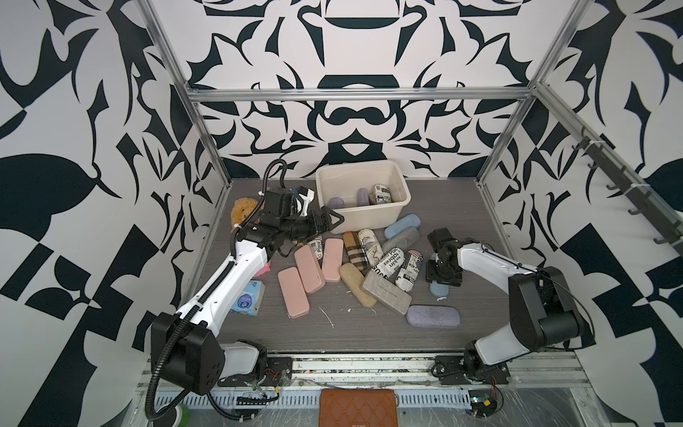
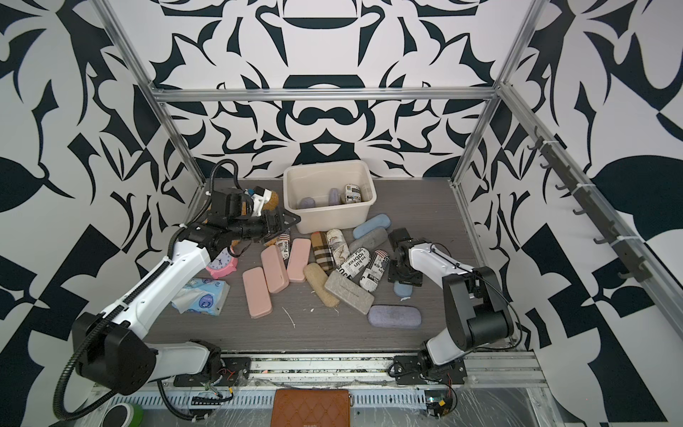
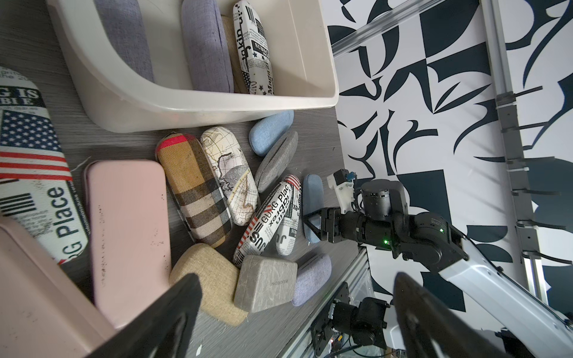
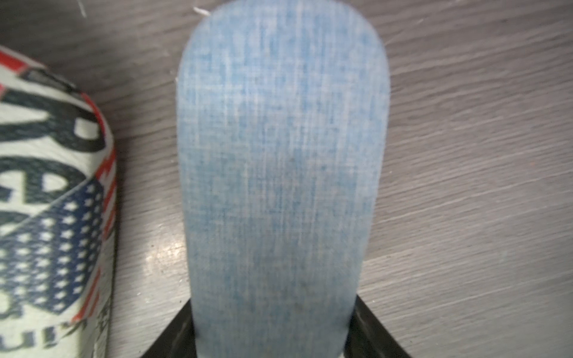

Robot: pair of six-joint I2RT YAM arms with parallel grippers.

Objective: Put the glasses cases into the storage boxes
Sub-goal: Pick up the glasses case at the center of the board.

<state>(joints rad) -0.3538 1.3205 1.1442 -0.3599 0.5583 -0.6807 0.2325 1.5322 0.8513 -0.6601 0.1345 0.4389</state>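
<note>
The blue case lies flat on the surface at the 3 o'clock edge of the heap, its long axis running about 12 to 6 and its rounded 6 o'clock end showing under the right gripper. Those jaws straddle it crosswise, fingers at both long sides; whether they pinch it I cannot tell. Just at its 9 o'clock a flag case lies parallel. The left gripper hovers at the 7 o'clock corner of the tub, jaws spread wide and empty. The tub, at the surface's 12 o'clock, holds two lilac cases and a print case reading "tokin". On the surface a second print case reads "G Place" under a US flag, and a third print case reads "GUNG Plac".
</note>
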